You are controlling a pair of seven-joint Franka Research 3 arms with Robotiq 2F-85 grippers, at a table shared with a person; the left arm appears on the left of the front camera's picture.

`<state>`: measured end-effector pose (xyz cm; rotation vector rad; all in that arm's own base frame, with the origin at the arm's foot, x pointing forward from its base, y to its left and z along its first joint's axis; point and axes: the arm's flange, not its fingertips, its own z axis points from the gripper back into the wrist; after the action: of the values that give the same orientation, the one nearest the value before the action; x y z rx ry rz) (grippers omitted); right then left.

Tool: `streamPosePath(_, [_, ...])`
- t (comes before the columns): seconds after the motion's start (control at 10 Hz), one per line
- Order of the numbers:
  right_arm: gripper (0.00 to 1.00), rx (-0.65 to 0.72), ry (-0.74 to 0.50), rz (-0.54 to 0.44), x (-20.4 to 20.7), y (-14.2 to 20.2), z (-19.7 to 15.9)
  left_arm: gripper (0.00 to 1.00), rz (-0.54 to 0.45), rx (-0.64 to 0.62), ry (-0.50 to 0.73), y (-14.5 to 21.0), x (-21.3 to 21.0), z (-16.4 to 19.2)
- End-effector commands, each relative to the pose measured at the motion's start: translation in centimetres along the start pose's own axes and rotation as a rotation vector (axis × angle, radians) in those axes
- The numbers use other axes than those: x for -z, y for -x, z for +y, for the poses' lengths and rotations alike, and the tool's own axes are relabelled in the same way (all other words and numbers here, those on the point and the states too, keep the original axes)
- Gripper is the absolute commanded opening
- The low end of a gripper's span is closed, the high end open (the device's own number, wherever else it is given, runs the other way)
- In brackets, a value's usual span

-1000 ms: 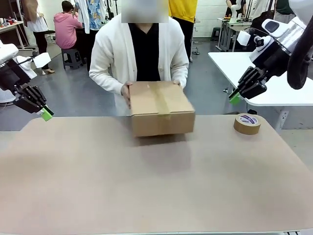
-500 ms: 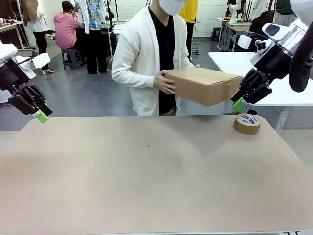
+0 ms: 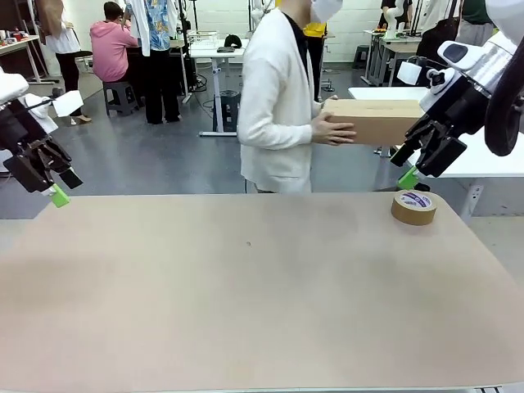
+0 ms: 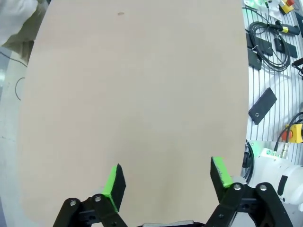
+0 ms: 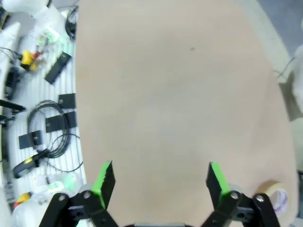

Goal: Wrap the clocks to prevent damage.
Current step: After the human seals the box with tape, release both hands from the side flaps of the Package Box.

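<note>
Cardboard box [image 3: 373, 120] sits in the hands of a person [image 3: 278, 106] in a white cardigan, who stands side-on at the far edge of the table [image 3: 246, 295] and holds it up at chest height, off the tabletop. One hand [image 3: 334, 131] grips the near end of the box. No clock can be seen; whether one is inside the closed box cannot be told.

A roll of brown tape [image 3: 413, 206] lies flat on the far right part of the table. Just above and beside it hangs the right gripper [image 3: 416, 164], its green-padded fingers spread wide and holding nothing; its wrist view shows the same open fingers [image 5: 104, 177] over bare tabletop, with the tape roll [image 5: 273, 195] at the lower right corner.

The left gripper [image 3: 49, 182] hovers over the far left part of the table, also spread wide and empty, its fingers [image 4: 115, 182] apart above the tan surface.
</note>
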<state>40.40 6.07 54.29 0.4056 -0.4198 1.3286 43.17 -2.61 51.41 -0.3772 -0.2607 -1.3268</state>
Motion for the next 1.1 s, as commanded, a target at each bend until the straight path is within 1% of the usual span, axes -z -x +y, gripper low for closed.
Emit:
streamPosePath(0.0, [1.0, -0.006, -0.001, -0.016, 0.0, -0.1, 0.0, 1.0, -0.024, -0.002, 0.011, -0.1, 0.2, 0.0])
streamPosePath(0.3, [1.0, -0.006, -0.001, -0.016, 0.0, -0.1, 0.0, 1.0, -0.024, -0.002, 0.011, -0.1, 0.2, 0.0])
streamPosePath(0.4, [1.0, -0.001, 0.0, -0.001, 0.0, 0.0, 0.0, 1.0, -0.003, 0.001, 0.005, 0.0, 0.1, 0.0])
streamPosePath(0.5, [1.0, 0.019, 0.036, -0.118, -1.4, 0.2, 0.3, 1.0, -0.133, 0.03, 0.069, 0.3, -1.8, 0.2])
streamPosePath(0.6, [1.0, 0.045, 0.043, -0.233, -3.8, 1.2, 0.9, 1.0, -0.255, 0.052, 0.13, 1.5, -4.2, -0.1])
streamPosePath(0.7, [1.0, 0.057, 0.035, -0.36, -6.9, 2.7, 1.5, 1.0, -0.372, 0.083, 0.189, 3.0, -6.9, -0.5])
streamPosePath(0.8, [1.0, 0.062, 0.013, -0.508, -10.2, 4.7, 1.8, 1.0, -0.487, 0.111, 0.231, 4.7, -9.7, -0.6])
streamPosePath(0.9, [1.0, 0.07, 0.046, -0.586, -12.1, 6.2, 2.0, 1.0, -0.562, 0.107, 0.264, 6.0, -11.5, -0.2])
streamPosePath(1.0, [1.0, 0.113, 0.084, -0.595, -12.9, 7.6, 2.3, 1.0, -0.603, 0.112, 0.29, 7.4, -12.9, -0.1])
